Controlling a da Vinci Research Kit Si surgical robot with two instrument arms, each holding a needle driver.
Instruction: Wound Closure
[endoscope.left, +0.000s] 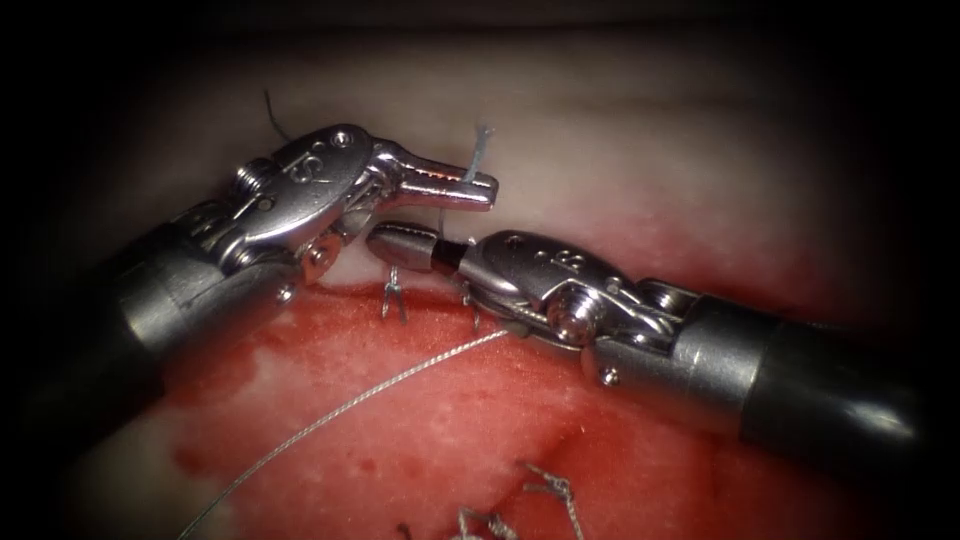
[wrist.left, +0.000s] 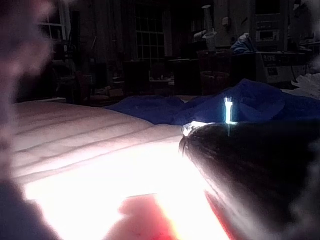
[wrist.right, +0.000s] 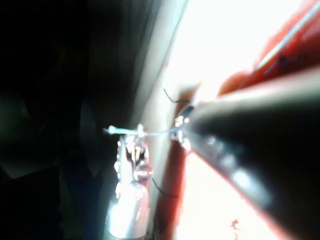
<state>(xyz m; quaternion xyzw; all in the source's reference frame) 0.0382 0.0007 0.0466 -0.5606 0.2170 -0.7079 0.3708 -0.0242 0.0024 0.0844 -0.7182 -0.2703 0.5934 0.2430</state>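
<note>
My left tool (endoscope.left: 485, 190) comes in from the left with its jaws shut on a pale blue thread (endoscope.left: 478, 150), whose short frayed end sticks up above them. Just below, my right tool (endoscope.left: 376, 240) points left with its jaws shut, and a thin strand (endoscope.left: 440, 218) of the thread runs down to it. In the right wrist view the thread (wrist.right: 157, 132) is stretched between the left tool (wrist.right: 131, 150) and my right tool's tip (wrist.right: 181, 131). The thread end (wrist.left: 228, 109) glows in the left wrist view. Both tools hover over the cut's edge (endoscope.left: 350, 288) in the tissue (endoscope.left: 620, 150).
Two tied stitches with short cut ends (endoscope.left: 394, 296) (endoscope.left: 470, 303) sit along the cut under the tools. A long silvery strand (endoscope.left: 340, 412) crosses the red fluid (endoscope.left: 420, 450) towards the lower left. More knotted thread ends (endoscope.left: 548, 490) lie near the bottom edge.
</note>
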